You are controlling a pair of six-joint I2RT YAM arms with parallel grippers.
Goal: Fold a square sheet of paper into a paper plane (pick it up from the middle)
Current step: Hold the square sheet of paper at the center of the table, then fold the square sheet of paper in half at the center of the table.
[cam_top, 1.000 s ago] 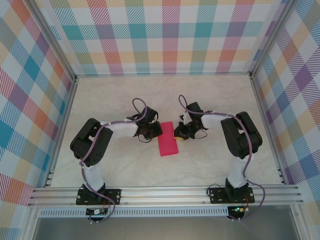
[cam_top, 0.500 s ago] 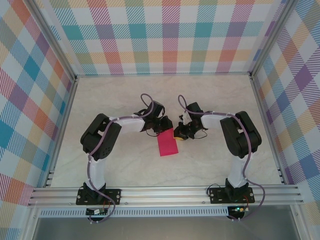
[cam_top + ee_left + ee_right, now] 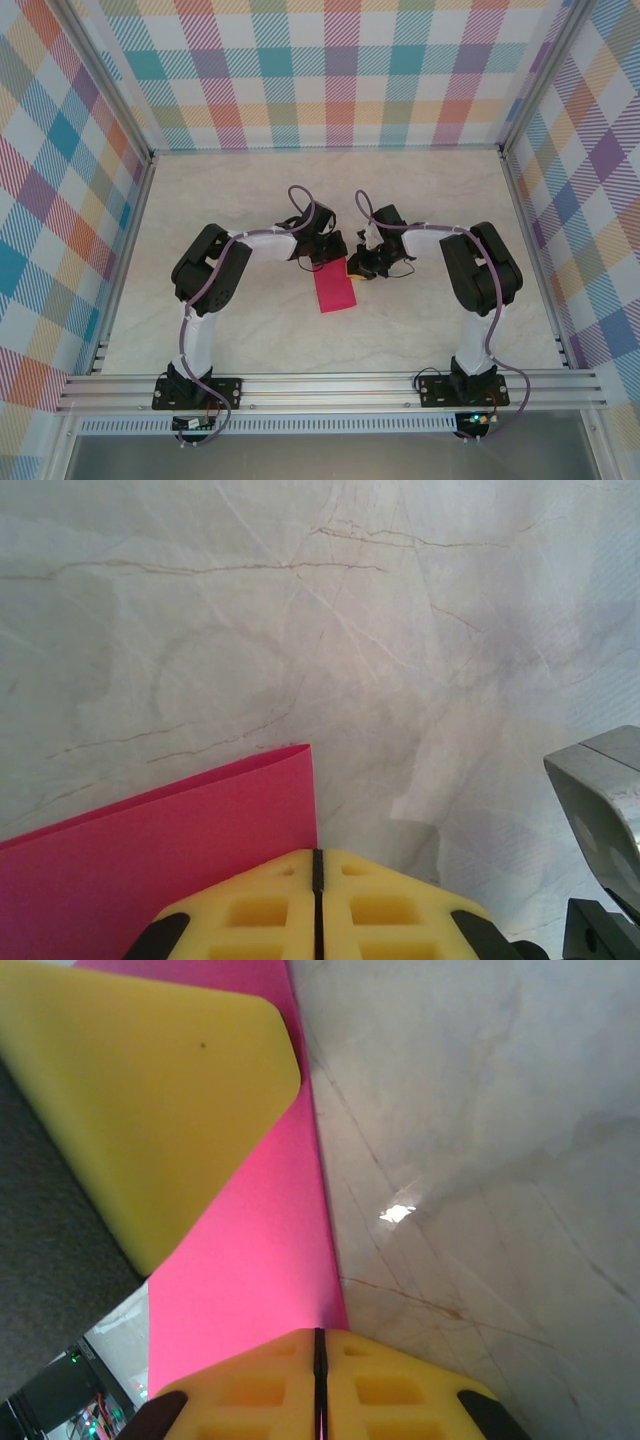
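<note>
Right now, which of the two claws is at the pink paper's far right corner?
The left gripper, yellow pads showing at that corner; the right gripper sits at the right edge.

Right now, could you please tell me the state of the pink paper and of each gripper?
Thin magenta-pink sheet of paper: folded into a rectangle, lying flat on the marbled table, not yet a plane.
Left gripper: yellow foam fingers shut, tips at a corner of the paper.
Right gripper: yellow foam fingers shut, tips at the paper's edge.
</note>
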